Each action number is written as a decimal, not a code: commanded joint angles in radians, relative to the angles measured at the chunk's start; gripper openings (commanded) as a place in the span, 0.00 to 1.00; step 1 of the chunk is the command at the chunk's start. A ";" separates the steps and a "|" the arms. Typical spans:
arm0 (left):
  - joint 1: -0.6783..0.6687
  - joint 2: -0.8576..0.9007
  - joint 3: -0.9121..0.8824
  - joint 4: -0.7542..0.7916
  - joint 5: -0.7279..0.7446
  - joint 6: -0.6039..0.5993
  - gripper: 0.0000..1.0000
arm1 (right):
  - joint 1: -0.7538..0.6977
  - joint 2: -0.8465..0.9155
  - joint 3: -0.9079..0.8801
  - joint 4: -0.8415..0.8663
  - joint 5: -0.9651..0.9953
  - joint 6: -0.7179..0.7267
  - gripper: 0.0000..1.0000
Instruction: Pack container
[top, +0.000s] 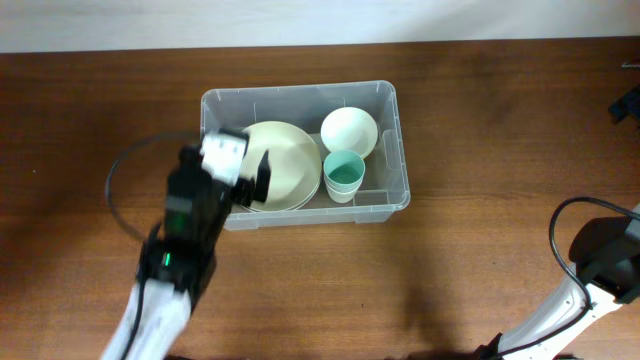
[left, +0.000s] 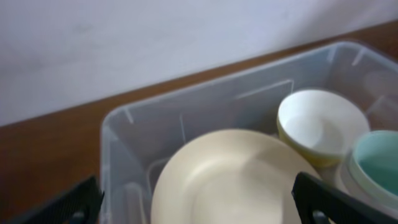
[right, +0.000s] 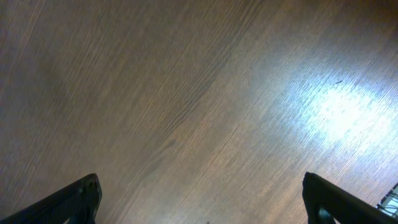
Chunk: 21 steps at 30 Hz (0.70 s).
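The brown wooden table (top: 470, 250) runs with a fine grain across the whole workspace. The clear container (top: 300, 93) stands directly on it, straight ahead of the left gripper (top: 252, 185) and partly beneath it, its near left corner under the fingers. Beyond the container's far wall, a strip of wood ends at a pale wall. Beneath the right gripper (right: 199, 186), the wood carries a bright patch of glare, ahead and to the right of its fingers. A small dark object (top: 626, 102) sits at the table's right edge.

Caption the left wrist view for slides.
Open left tool over a clear container holding a cream plate, white bowl and teal cup.
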 joint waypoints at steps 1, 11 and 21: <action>0.010 -0.168 -0.165 0.066 -0.032 0.017 0.99 | 0.001 -0.004 -0.005 -0.002 0.012 0.005 0.99; 0.193 -0.620 -0.455 0.067 0.086 -0.057 0.99 | 0.001 -0.004 -0.005 -0.003 0.012 0.005 0.99; 0.251 -0.912 -0.628 0.032 0.080 -0.063 0.99 | 0.001 -0.004 -0.005 -0.003 0.012 0.005 0.99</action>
